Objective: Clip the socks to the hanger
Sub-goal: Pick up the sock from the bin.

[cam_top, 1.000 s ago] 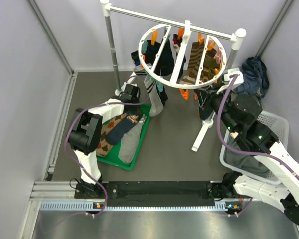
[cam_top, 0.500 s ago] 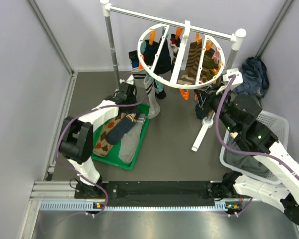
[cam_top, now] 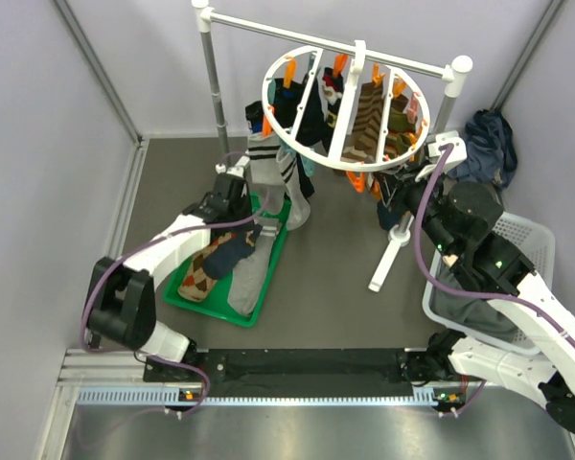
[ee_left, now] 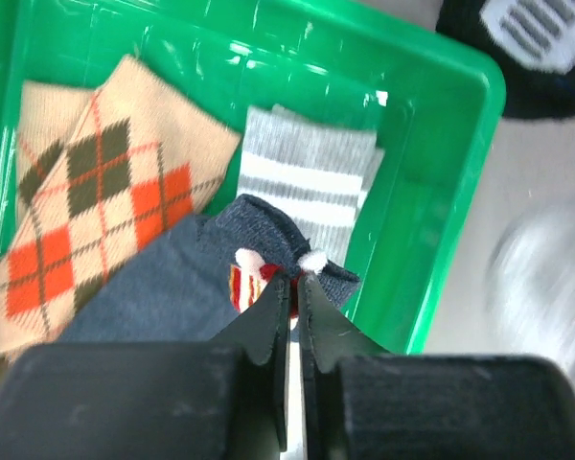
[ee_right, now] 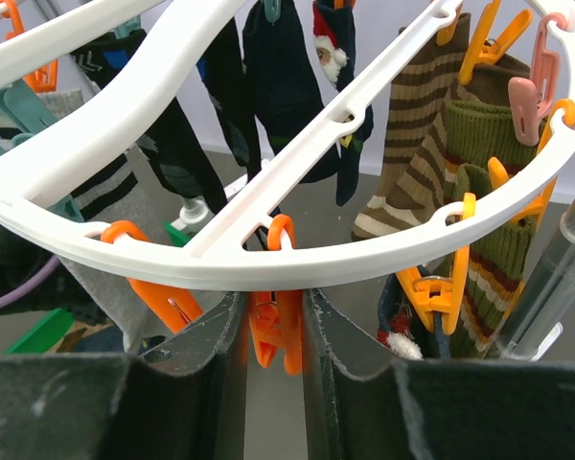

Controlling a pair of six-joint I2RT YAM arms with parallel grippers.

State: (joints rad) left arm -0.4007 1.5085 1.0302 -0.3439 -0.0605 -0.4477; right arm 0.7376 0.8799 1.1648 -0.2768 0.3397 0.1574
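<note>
The white ring hanger (cam_top: 350,110) hangs from the rail, and several socks are clipped to it. In the green tray (cam_top: 268,280) lie a tan argyle sock (ee_left: 96,192), a grey sock with white bands (ee_left: 307,177) and a dark navy sock (ee_left: 163,287). My left gripper (ee_left: 295,278) is low over the tray (ee_left: 460,192), shut on the navy sock's cuff beside a red and white motif. In the top view this left gripper (cam_top: 252,228) sits at the tray's far end. My right gripper (ee_right: 273,316) is under the hanger's rim (ee_right: 297,264), shut on an orange clip (ee_right: 278,335).
A white and grey rail stand (cam_top: 211,86) carries the hanger, with one foot (cam_top: 388,259) reaching toward me. At the right stands a white lattice basket (cam_top: 532,235), and a dark blue-grey cloth bundle (cam_top: 489,144) lies behind it. Walls close in the floor on both sides.
My left arm has stretched out and risen over the tray, and its jaws have closed on the navy sock. The hanger has swung slightly. The right arm has not moved.
</note>
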